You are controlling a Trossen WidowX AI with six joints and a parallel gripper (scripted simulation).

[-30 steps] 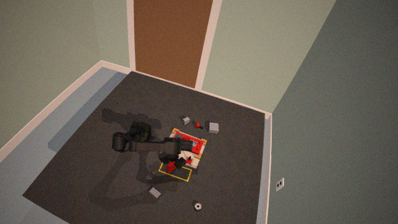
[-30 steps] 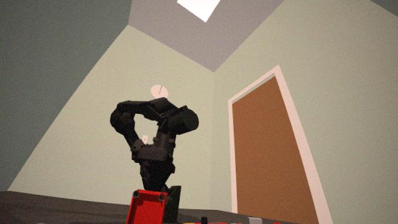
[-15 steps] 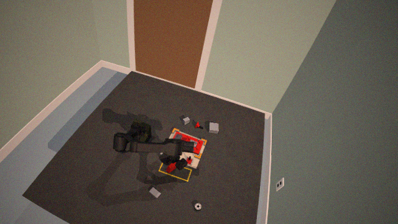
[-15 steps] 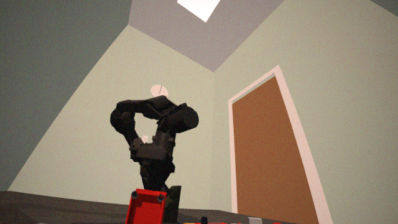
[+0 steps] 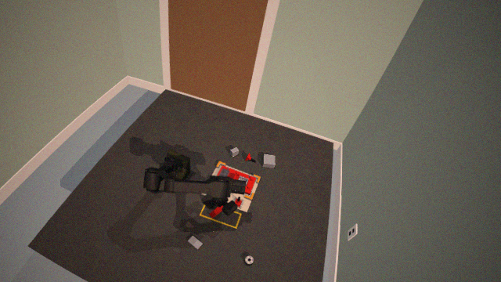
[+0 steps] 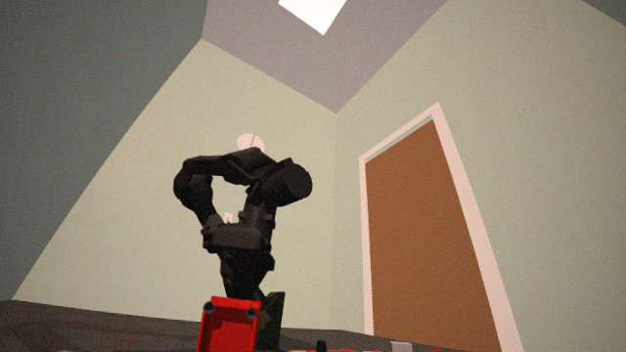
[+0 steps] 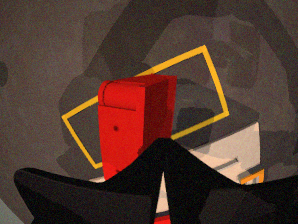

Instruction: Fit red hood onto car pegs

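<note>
The jaws — closed almost fully — pinch the red hood (image 5: 216, 211) (image 6: 229, 325) (image 7: 123, 132), tipped steeply upright.

In the top view, a brown door (image 5: 217, 51) (image 6: 416, 235) was located at upper centre. A wall outlet (image 5: 352, 232) was mounted at lower right. A white ring (image 5: 245, 260) lay at lower centre, right of a grey block (image 5: 195, 242).

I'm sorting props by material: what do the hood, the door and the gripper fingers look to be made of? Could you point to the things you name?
Hood (image 6: 229, 329) (image 7: 121, 135): probably satin plastic, going by its even red and soft shading. Door (image 5: 217, 47) (image 6: 416, 235): perhaps painted or wooden; flat brown, no grain visible. Gripper fingers: matte black, plastic or coated metal.
</note>
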